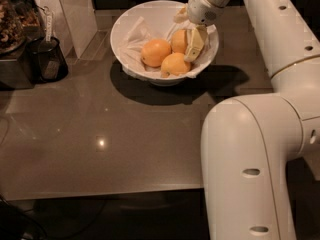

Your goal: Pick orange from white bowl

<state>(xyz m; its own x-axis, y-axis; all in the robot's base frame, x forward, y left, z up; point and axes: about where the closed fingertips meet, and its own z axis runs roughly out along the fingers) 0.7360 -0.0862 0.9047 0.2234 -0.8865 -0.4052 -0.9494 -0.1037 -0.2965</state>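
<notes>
Hovering inside white bowl [125, 29] (three oranges [156, 52] in it), gripper [190, 39], fingers [195, 43] parted beside rear orange [178, 40].

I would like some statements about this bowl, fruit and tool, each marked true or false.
1. Three oranges lie in the white bowl. True.
2. The tool reaches into the bowl, beside the right-hand oranges. True.
3. The bowl stands on the floor. False: it stands on the dark table.
4. The dark container stands inside the bowl. False: it stands apart, toward the picture's left edge.
5. One orange lies on the table outside the bowl. False: all are in the bowl.
</notes>
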